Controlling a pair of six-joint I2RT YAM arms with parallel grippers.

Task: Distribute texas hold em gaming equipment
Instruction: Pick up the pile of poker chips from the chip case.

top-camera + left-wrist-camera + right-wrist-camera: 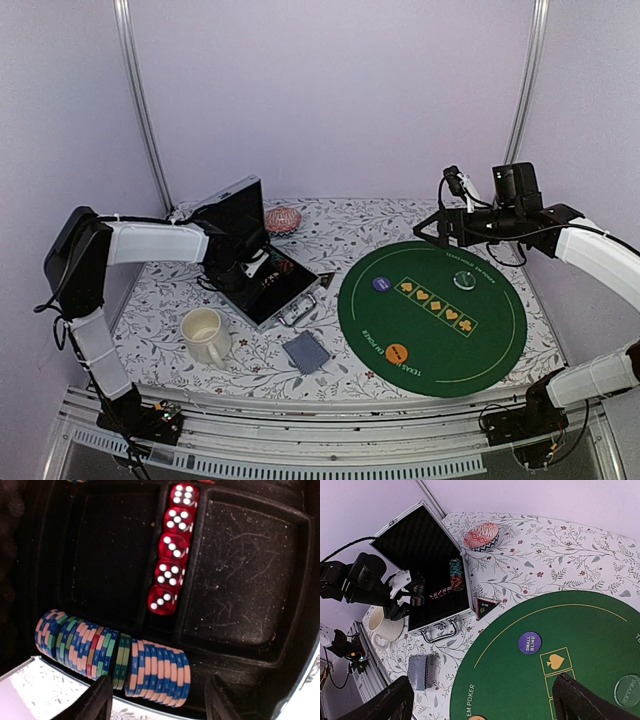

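From the overhead camera, the left fingers [252, 270] are down inside an open silver-edged carrying case with black lining [285, 300]. The case stands on the left half of the floral-patterned bench [400, 215], with its lid raised on the far side. Just near of the case sits a cream ceramic mug [205, 335], and to the mug's right lies a grey-blue-backed deck of playing cards [305, 352]. A pink striped round object [283, 220] lies beyond the case. On the right, a round green felt poker mat [480, 350] carries a purple disc [381, 284], a clear disc [463, 280] and, toward its near edge, an orange disc [397, 353]. The right fingers [432, 230] hover over the mat's far edge.

In the left wrist view, the left fingers stand partly apart, astride one end of a row of striped poker chips [110, 652] set on edge in the case's tray. A gap shows between the chips and one finger, and nothing is clamped. Five red translucent dice [172, 550] fill a narrow slot beyond, between two wide black compartments.

In the right wrist view, the right fingers are spread wide and hold nothing above the mat. A small black-red triangle marker [485, 607] lies on the bench between the case's corner and the mat's rim.
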